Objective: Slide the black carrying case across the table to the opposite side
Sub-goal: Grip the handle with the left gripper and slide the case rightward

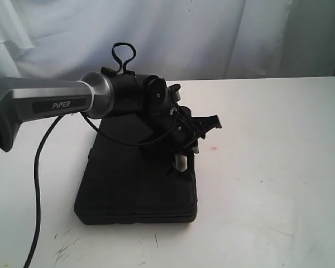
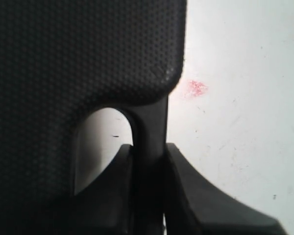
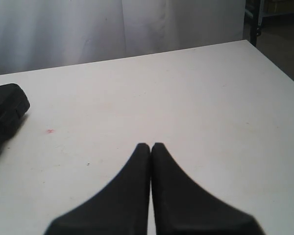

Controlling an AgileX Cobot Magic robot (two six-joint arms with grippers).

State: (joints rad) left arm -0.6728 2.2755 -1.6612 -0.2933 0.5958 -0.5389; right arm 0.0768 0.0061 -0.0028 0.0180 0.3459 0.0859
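Note:
The black carrying case (image 1: 134,184) lies flat on the white table (image 1: 268,167), left of centre. My left gripper (image 1: 183,161) reaches over it from the left and is shut on the case's handle (image 2: 149,122) at its right edge. In the left wrist view the left gripper (image 2: 149,152) has the thin handle bar pinched between both fingers, beside the textured case (image 2: 78,58). The right gripper (image 3: 151,146) is shut and empty above bare table, with a case corner (image 3: 7,105) far off to its side. It does not show in the exterior view.
A small pink spot (image 1: 214,148) marks the table just right of the case. Dark scuff marks (image 1: 64,245) sit near the front left. The left arm's black cable (image 1: 39,184) hangs along the left. A white curtain (image 1: 212,33) backs the table's far edge.

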